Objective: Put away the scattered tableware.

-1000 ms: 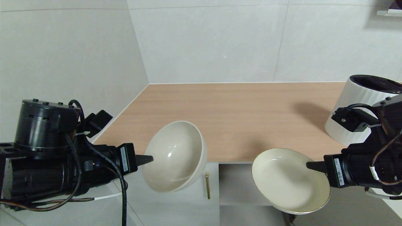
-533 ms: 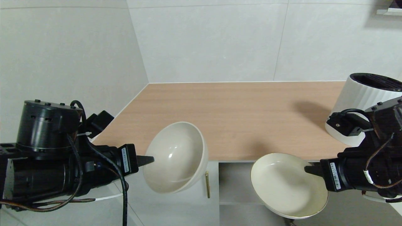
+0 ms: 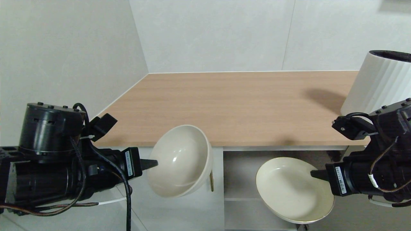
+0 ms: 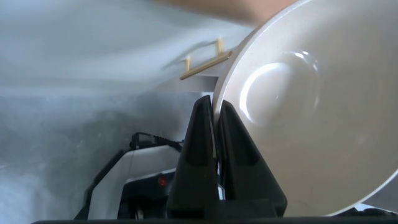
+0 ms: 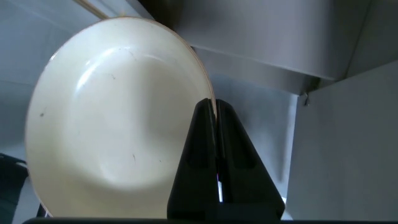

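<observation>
Two grippers (image 3: 155, 162) (image 3: 311, 173) clamped tight (bowl (image 3: 179, 160), plate (image 3: 293, 189)).

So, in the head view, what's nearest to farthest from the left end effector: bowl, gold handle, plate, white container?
1. Deep cream bowl, clamped in the left end effector.
2. Slim gold cabinet handle, just beyond the bowl.
3. Shallow cream plate, right side, in the right end effector.
4. White ribbed container, far right on the counter.

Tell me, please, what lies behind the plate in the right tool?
Behind the plate sits an open cabinet compartment with a shelf; the plate hides much of its interior.
</observation>
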